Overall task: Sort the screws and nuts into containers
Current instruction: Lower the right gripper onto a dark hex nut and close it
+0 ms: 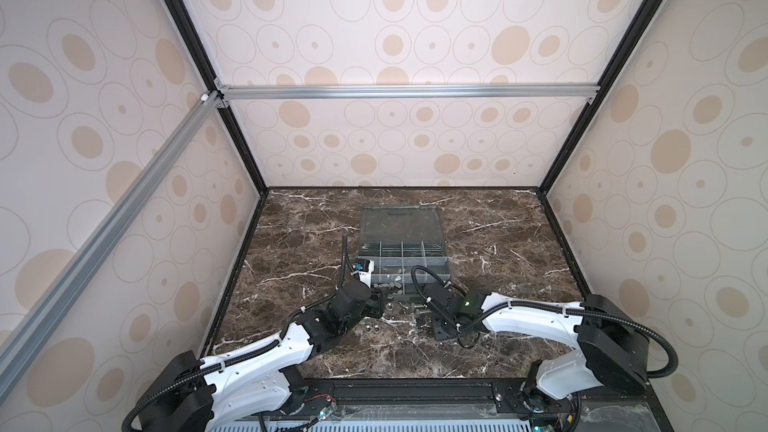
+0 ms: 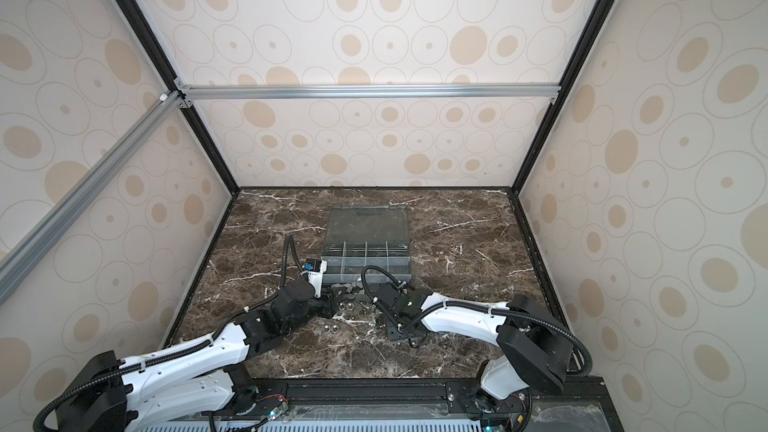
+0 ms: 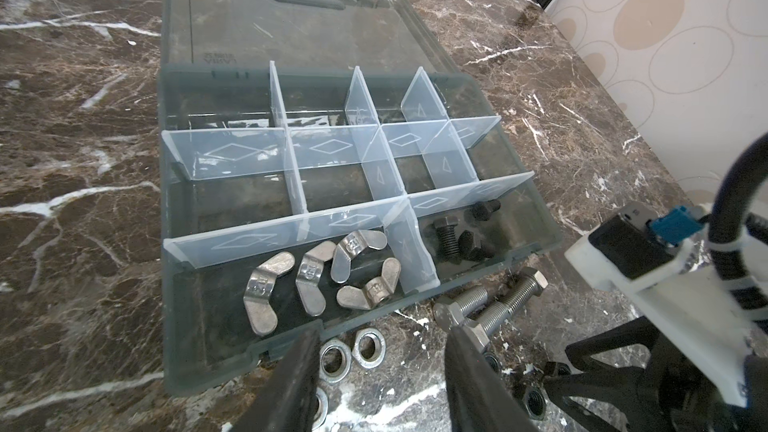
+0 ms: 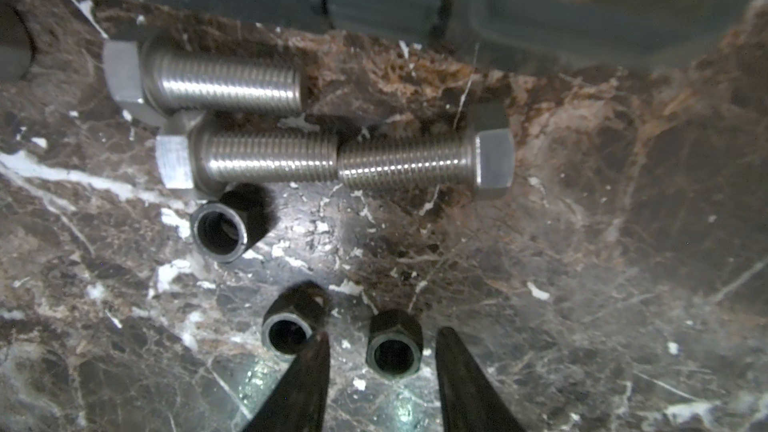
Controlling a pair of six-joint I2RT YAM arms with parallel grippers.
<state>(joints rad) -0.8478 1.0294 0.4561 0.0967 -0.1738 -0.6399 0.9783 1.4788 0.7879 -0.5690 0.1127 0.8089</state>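
**Right pincer straddling a black nut, no grip yet**

Right pincer: jaws apart, tips low over the bench, one on each side of a black nut. There is a gap on both sides, so no contact that I can see. One fingertip sits hard against a second black nut. A third black nut lies further off, just beside the silver bolts. There are three of those, flat on the bench near the box front wall, two of them tip to tip.

Left pincer: also open and empty, at the box front edge over two silver hex nuts. One finger is close to a bolt head; can't tell if it touches.

Organiser box: lid laid back. One front compartment holds wing nuts, and the next one holds black bolts.

Handling, my read:
- **Nut:** solid steel, rigid, dense for its size, with slick flats. It stands bore-up.
- **Grip:** clamp across two opposite flats, low and centred. Catch the corners and it will likely twist and squirt out.
- **Risk:** the neighbouring nut at the fingertip could get dragged or wedged as the jaws close.
- **Bolts:** they will roll. Take them across the shank near the head, where the threads give some bite.
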